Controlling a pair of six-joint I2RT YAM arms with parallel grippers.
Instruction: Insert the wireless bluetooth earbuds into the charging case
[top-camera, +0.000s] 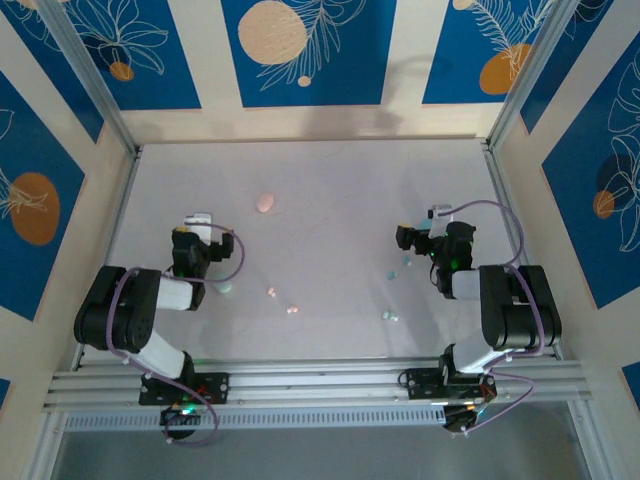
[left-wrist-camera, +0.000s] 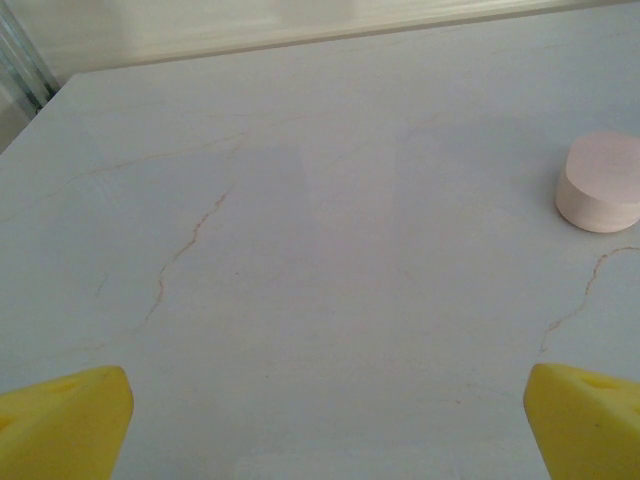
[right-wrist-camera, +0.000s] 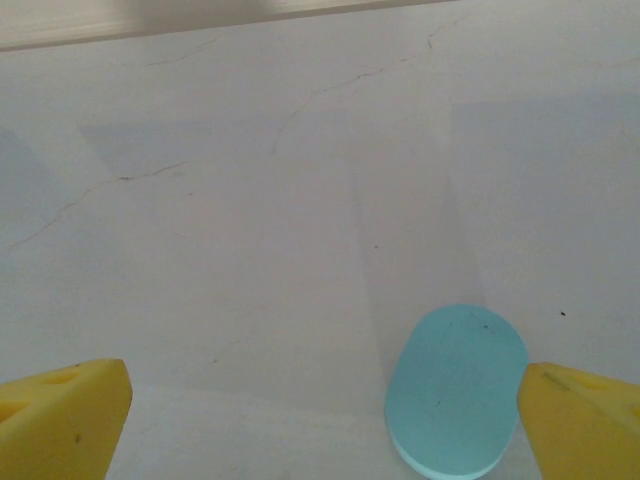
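Two tiny pink earbuds lie near the table's middle front. Pale blue earbuds lie further right, close to the right arm. A closed round pink case sits ahead and to the right of my left gripper. That gripper is open over bare table. My right gripper is open too. A closed blue oval case lies flat on the table just inside its right finger.
The white table has faint hairline cracks. Metal frame posts and blue patterned walls enclose it on three sides. A small pale object lies beside the left arm. A rail runs along the front edge.
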